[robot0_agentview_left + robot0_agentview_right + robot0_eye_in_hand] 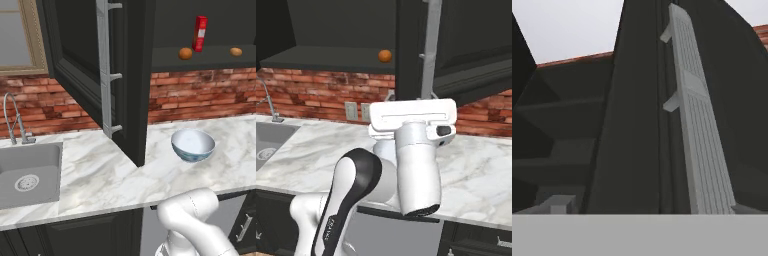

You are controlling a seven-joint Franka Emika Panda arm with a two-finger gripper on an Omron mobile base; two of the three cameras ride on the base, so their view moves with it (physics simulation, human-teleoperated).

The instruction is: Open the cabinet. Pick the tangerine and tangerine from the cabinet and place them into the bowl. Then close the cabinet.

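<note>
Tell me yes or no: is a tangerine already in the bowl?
No: in the left base view the bowl shows a bare white inside, and both tangerines sit on the cabinet shelf.

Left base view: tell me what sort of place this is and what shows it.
A home-style kitchen, rendered. A steel sink with a curved faucet is set in a marble counter against a brick wall, and a black wall cabinet hangs open above, holding tangerines and a red carton.

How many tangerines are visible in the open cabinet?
2: one tangerine left of the red carton, one tangerine to its right, both on the shelf. The door may hide others.
</note>
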